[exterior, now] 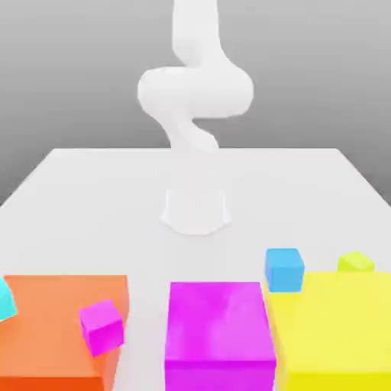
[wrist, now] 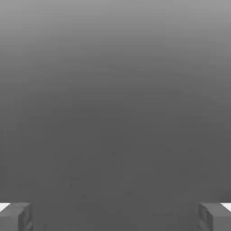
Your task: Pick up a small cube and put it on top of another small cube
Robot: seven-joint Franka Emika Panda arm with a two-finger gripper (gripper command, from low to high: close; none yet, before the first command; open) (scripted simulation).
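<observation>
White arm [exterior: 195, 99] stood at the back of the pale surface [exterior: 92, 198], coiled upright. Hand [wrist: 115, 216] was spread wide, both fingers [wrist: 16, 216] far apart with nothing between them. Along the front edge, well away from the hand: orange block [exterior: 53, 321] with small magenta cube [exterior: 101, 327] on it, big magenta block [exterior: 219, 336], small blue cube [exterior: 285, 269], big yellow block [exterior: 336, 328], small lime cube [exterior: 355, 262] just behind it.
</observation>
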